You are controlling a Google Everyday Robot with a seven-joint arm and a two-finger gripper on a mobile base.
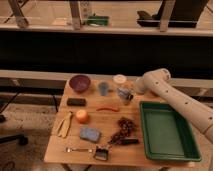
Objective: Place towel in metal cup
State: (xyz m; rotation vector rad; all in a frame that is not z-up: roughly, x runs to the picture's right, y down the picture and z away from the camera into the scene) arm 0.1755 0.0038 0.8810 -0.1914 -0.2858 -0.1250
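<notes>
A blue-grey metal cup (pixel 103 88) stands upright at the back of the wooden table (pixel 110 142), between a purple bowl and a white cup. A folded blue towel (pixel 90 134) lies flat near the front left. My gripper (pixel 125 95) hangs low over the table just right of the metal cup and in front of the white cup, at the end of the white arm (pixel 170 97) that reaches in from the right. The gripper is far from the towel. Something grey-blue shows at the gripper, and I cannot tell what it is.
A purple bowl (pixel 80 82) and a white cup (pixel 119 79) stand at the back. A black block (pixel 76 101), red chili (pixel 106 108), orange (pixel 81 116), banana (pixel 64 124), grapes (pixel 125 127), fork (pixel 77 149) and black clip (pixel 101 153) lie around. A green tray (pixel 167 152) fills the right side.
</notes>
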